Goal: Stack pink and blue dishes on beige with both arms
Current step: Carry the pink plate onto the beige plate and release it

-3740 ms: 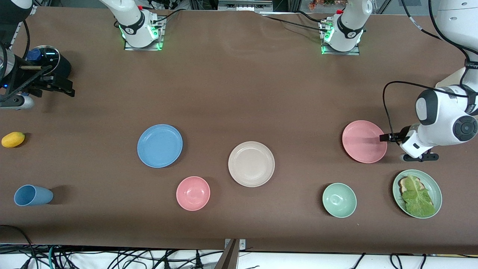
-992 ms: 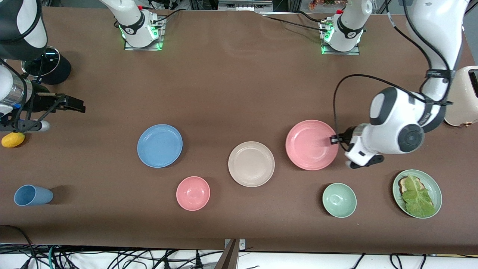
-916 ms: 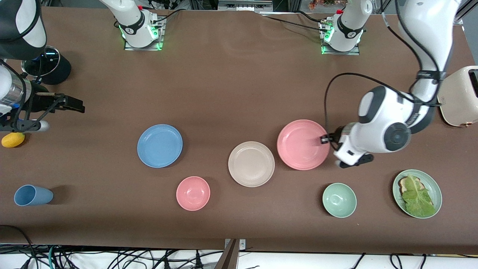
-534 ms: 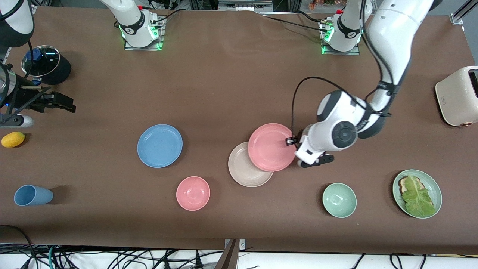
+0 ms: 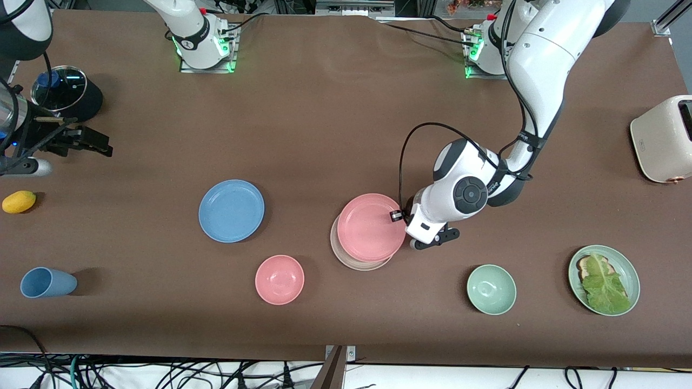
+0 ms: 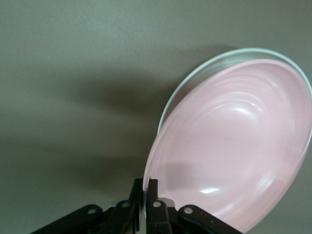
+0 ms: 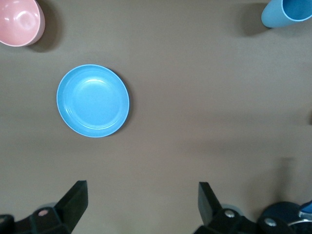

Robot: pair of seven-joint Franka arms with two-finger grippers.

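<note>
Pink plate (image 5: 370, 227) atop beige plate (image 5: 354, 263).

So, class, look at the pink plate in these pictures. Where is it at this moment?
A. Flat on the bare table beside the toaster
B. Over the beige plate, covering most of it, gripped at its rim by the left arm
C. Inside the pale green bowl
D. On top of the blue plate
B: the pink plate sits over the beige plate, only a crescent of which shows, with the left gripper pinching its rim.
</note>
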